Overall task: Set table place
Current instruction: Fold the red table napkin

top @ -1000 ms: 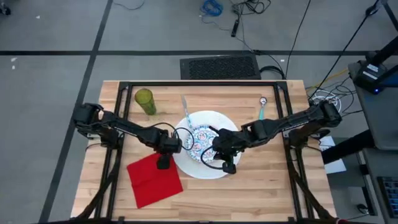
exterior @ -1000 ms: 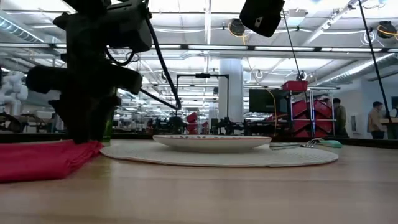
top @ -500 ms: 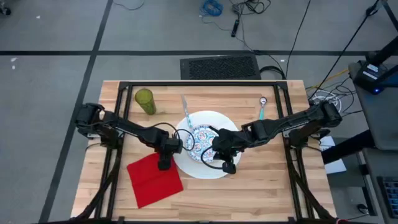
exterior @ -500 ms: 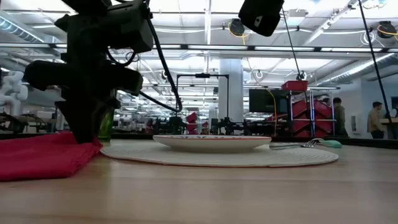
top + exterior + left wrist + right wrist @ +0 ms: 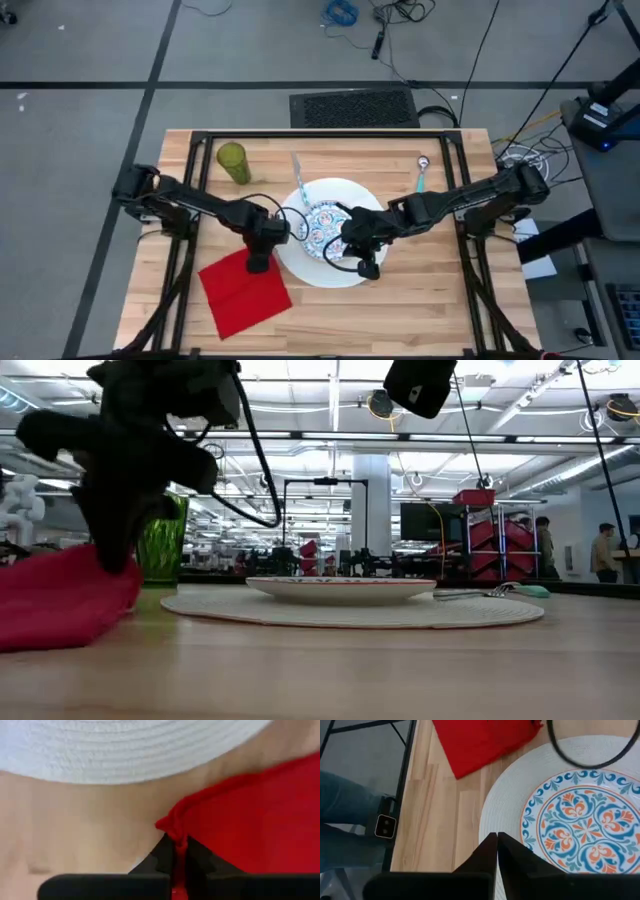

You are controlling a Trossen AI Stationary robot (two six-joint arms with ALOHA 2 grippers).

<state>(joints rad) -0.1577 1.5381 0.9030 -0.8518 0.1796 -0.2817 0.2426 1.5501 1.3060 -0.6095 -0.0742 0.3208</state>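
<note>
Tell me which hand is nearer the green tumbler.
The left. The left hand, shut on the red napkin, sits on the tumbler's side of the white plate. The right hand is over the plate's opposite rim, farther away.

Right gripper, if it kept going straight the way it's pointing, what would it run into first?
Probably the white plate: the right gripper, shut, hangs over its rim, aimed across it toward the red napkin. Its height above the plate is unclear.
</note>
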